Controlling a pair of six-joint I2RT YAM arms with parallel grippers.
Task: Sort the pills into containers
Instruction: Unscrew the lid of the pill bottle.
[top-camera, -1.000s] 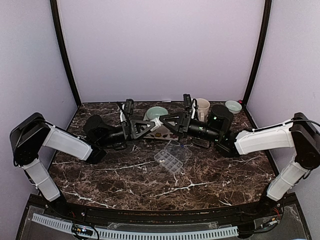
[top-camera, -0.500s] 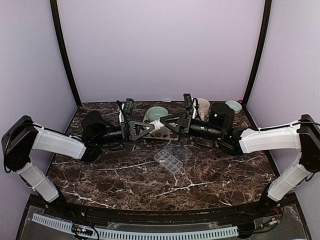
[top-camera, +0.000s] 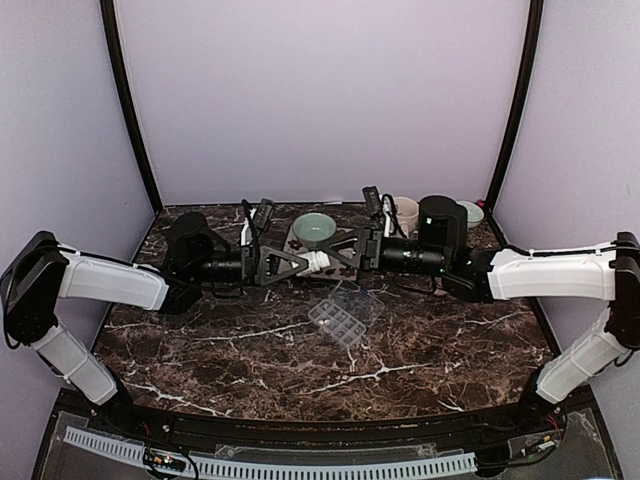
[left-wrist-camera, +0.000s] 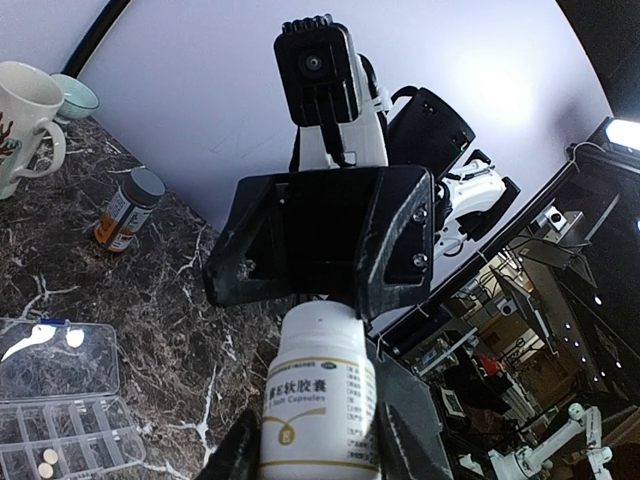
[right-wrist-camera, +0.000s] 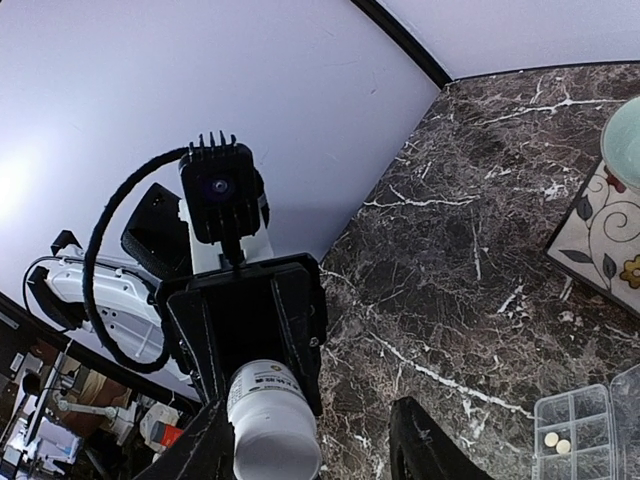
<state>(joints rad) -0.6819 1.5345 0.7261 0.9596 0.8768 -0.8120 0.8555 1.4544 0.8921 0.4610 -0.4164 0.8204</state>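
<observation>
A small white bottle (left-wrist-camera: 315, 395) hangs in the air over the back of the table, with my left gripper (left-wrist-camera: 318, 440) shut on its body. Its capped end (right-wrist-camera: 275, 455) points into my right gripper (right-wrist-camera: 310, 410), whose jaws stand open around it, one finger close beside the cap and the other well clear. From above, the left gripper (top-camera: 298, 263) and right gripper (top-camera: 338, 257) meet nose to nose at the bottle (top-camera: 318, 262). The clear pill box (top-camera: 338, 320) lies open in front of them; two whitish pills (left-wrist-camera: 45, 462) sit in one of its containers (right-wrist-camera: 575, 425).
An orange grey-capped bottle (left-wrist-camera: 128, 208) stands toward the right wall. A mug (top-camera: 404, 213), a pale green bowl (top-camera: 314, 228) on a patterned tile (right-wrist-camera: 600, 240) and a small bowl (top-camera: 467, 212) line the back edge.
The right jaws have widened off the bottle's cap end. Both arms have stretched out flatter, and the bottle has stayed about where it was in the left gripper.
</observation>
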